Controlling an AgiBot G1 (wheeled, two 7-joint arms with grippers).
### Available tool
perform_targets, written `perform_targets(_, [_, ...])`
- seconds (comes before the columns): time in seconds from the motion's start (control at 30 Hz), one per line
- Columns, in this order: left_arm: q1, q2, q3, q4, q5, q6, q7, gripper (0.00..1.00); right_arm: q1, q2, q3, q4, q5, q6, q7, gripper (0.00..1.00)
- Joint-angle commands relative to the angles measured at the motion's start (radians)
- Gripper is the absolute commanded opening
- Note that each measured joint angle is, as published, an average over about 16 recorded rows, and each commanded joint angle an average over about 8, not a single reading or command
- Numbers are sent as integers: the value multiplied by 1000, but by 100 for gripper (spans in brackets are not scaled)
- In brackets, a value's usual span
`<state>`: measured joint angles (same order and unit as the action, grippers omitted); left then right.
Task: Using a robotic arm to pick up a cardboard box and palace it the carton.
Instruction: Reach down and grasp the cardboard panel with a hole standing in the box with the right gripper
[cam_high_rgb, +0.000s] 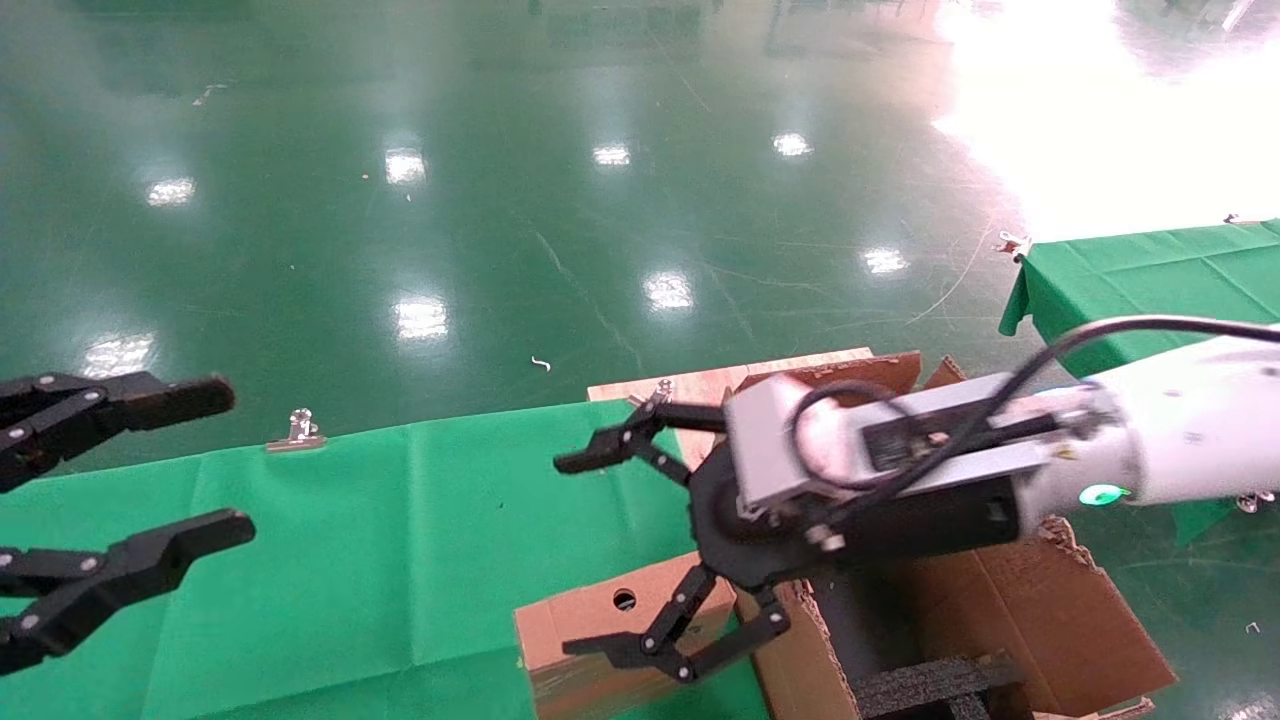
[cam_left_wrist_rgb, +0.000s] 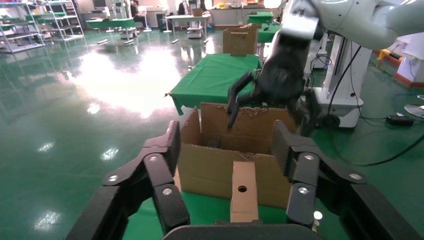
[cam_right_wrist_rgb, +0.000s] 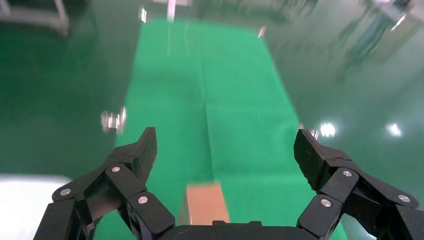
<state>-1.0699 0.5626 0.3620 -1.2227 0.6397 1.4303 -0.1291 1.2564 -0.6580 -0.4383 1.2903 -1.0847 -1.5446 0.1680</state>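
The small brown cardboard box (cam_high_rgb: 590, 640) with a round hole lies on the green-covered table (cam_high_rgb: 400, 520), against the left wall of the carton (cam_high_rgb: 1010, 610). The same box (cam_left_wrist_rgb: 244, 192) and carton (cam_left_wrist_rgb: 215, 172) show in the left wrist view, and the box (cam_right_wrist_rgb: 202, 205) also shows in the right wrist view. Black foam (cam_high_rgb: 935, 685) sits inside the carton. The white robotic arm reaches in from the right. Its right gripper (cam_high_rgb: 575, 555) hangs open above the box, holding nothing (cam_right_wrist_rgb: 226, 150). My left gripper (cam_high_rgb: 225, 460) is open and empty at the far left (cam_left_wrist_rgb: 226, 145).
A metal clip (cam_high_rgb: 297, 428) holds the cloth at the table's far edge. A wooden board (cam_high_rgb: 720, 385) lies behind the carton. Another green-covered table (cam_high_rgb: 1150, 275) stands at the right. The shiny green floor (cam_high_rgb: 600, 200) lies beyond.
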Motion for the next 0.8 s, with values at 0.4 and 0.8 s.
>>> perform_targets(0.4, [0, 0, 0, 0, 0, 0, 0, 0, 155, -113, -196, 2, -324, -16, 6, 100])
perform_targets(0.8, [0, 0, 0, 0, 0, 0, 0, 0, 258, -218, -366, 12, -490, -26, 38, 100])
